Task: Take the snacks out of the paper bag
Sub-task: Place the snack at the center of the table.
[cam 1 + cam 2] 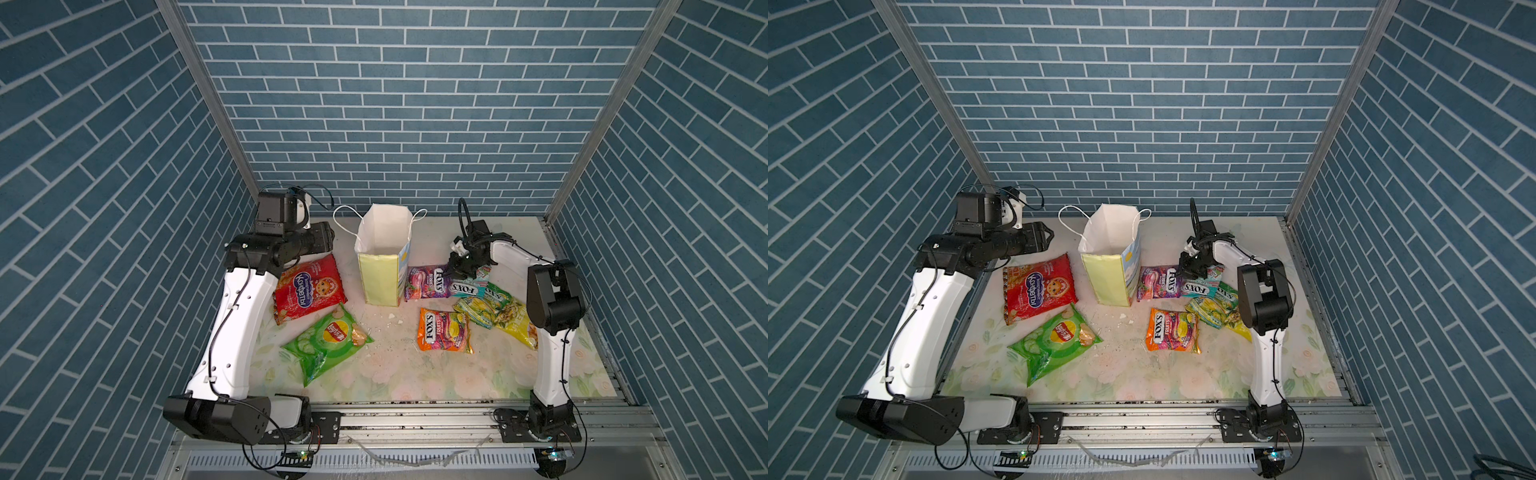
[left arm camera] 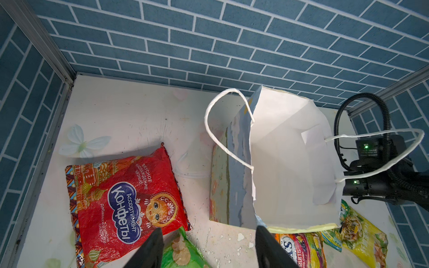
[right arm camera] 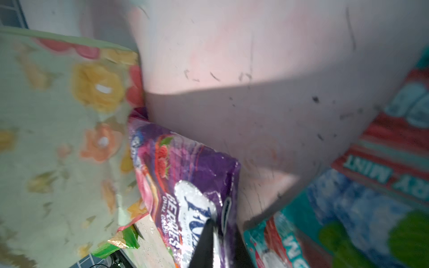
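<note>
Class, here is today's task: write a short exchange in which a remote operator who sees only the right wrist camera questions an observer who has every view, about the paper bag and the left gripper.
Operator: My view shows the purple packet lying against the paper bag. Is anything inside it?
Observer: The left wrist view looks down into it, and only the white inside shows, with no packet.
Operator: Where is the left gripper?
Observer: In both top views the left gripper sits on the far side of the paper bag from you, over the far end of the red bag. It is open, with nothing between its fingers.
</note>
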{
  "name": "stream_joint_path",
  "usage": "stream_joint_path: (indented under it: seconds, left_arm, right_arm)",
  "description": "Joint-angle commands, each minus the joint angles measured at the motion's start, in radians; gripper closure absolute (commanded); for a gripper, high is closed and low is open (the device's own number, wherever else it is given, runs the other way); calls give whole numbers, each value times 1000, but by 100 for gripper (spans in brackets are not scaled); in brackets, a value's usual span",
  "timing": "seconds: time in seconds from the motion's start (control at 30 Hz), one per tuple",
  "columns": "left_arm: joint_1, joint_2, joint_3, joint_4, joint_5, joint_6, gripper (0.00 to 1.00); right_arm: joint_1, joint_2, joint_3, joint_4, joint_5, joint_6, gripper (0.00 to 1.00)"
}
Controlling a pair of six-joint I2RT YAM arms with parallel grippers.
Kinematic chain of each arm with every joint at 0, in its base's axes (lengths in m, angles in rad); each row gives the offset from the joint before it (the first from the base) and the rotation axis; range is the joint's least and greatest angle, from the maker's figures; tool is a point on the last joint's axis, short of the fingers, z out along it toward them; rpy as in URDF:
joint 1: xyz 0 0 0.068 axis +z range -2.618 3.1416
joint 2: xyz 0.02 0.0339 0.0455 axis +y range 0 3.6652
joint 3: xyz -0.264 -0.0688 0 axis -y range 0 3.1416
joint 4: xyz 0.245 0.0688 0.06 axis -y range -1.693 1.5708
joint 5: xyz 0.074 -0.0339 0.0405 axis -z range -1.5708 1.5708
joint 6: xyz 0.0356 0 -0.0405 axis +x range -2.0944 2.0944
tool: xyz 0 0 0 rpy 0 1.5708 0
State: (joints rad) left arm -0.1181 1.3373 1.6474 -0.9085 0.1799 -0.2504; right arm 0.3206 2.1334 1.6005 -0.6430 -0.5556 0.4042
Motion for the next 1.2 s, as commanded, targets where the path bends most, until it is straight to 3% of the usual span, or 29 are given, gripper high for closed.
stream_joint_path:
  seconds: [0.0, 0.23, 0.57, 0.8, 0.93, 1.17]
  left_arm:
    - [9, 5, -23, 35, 10, 1, 36]
    - [12, -11, -63, 65, 7, 3, 36]
    - [14, -60, -139, 144, 10, 20, 36]
    - [14, -80, -196, 181, -15, 43, 35]
    - [14, -88, -264, 244, -27, 35, 32]
    - [15, -57, -398, 411, -4, 37, 24]
  right_arm:
    - [3, -65, -28, -16, 38, -21, 75]
    - [3, -139, -46, 6, 84, -16, 65]
    - [-23, -385, -100, 99, 196, -21, 64]
    - [-64, -690, -329, 238, 379, -8, 64]
    - [-95, -867, -492, 286, 511, 4, 59]
    - [-160, -1057, -652, 253, 599, 10, 54]
